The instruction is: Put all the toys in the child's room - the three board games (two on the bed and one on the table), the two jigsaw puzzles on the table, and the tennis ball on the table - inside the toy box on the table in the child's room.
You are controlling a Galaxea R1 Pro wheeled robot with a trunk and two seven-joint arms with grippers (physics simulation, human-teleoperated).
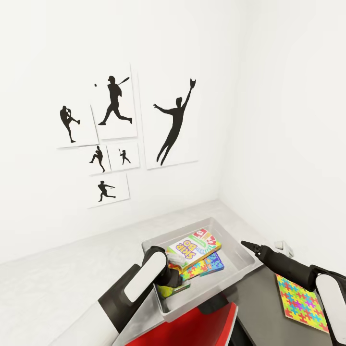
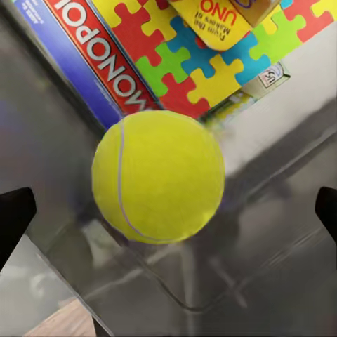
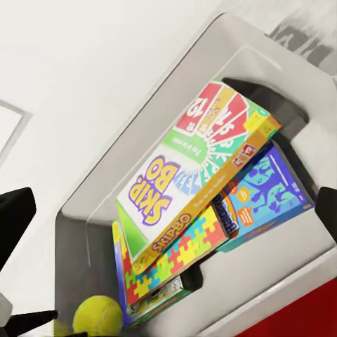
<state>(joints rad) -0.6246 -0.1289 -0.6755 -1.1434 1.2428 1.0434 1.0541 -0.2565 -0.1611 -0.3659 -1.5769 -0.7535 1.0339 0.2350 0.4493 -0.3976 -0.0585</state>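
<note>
The toy box (image 1: 244,252) stands on the table (image 1: 72,274). It holds the Skip-Bo board game (image 1: 194,246) on top, a blue board game (image 1: 215,262), a jigsaw puzzle (image 1: 194,272) and the Monopoly box (image 2: 91,56). The tennis ball (image 1: 167,290) lies in the box's near corner. My left gripper (image 2: 168,214) hangs open just above the ball (image 2: 158,175), fingers wide of it. To the right of the box and above the table, my right gripper (image 3: 168,210) is open and holds nothing. A second jigsaw puzzle (image 1: 302,300) lies flat on the table under my right arm.
A red chair (image 1: 192,327) sits against the table's near edge, just below the toy box. A small white object (image 1: 284,248) lies by the right wall. Baseball silhouette posters (image 1: 115,103) hang on the wall behind.
</note>
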